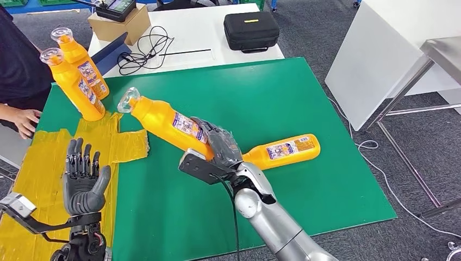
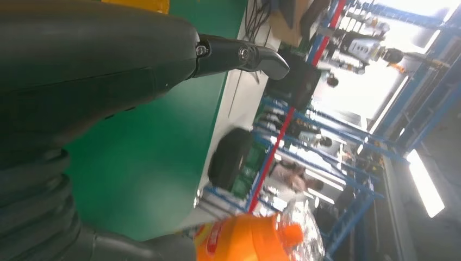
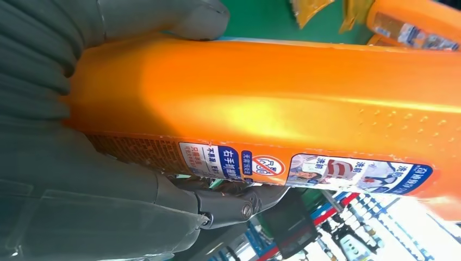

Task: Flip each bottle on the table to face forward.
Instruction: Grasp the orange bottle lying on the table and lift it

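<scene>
- Left hand (image 1: 82, 182): fingers spread, empty, above the mat's near left corner.
- Two bottles (image 1: 76, 76): upright, far left corner.
- Right hand (image 1: 220, 145): grips a tilted bottle (image 1: 163, 119) mid-mat; step appears mid-carry; next likely passing it to the left hand.
- Lying bottle (image 1: 282, 149): toward the right edge.

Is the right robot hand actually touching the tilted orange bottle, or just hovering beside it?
Touching. In the right wrist view the thumb and fingers of the right robot hand wrap the orange bottle with no gap.

Four orange bottles: two (image 1: 90, 73) (image 1: 76, 87) upright at the mat's far left, one (image 1: 163, 120) held tilted, one (image 1: 282, 150) lying flat; one black case (image 1: 251, 30); one cardboard box (image 1: 119, 24); perhaps one cable bundle (image 1: 142, 49).
</scene>
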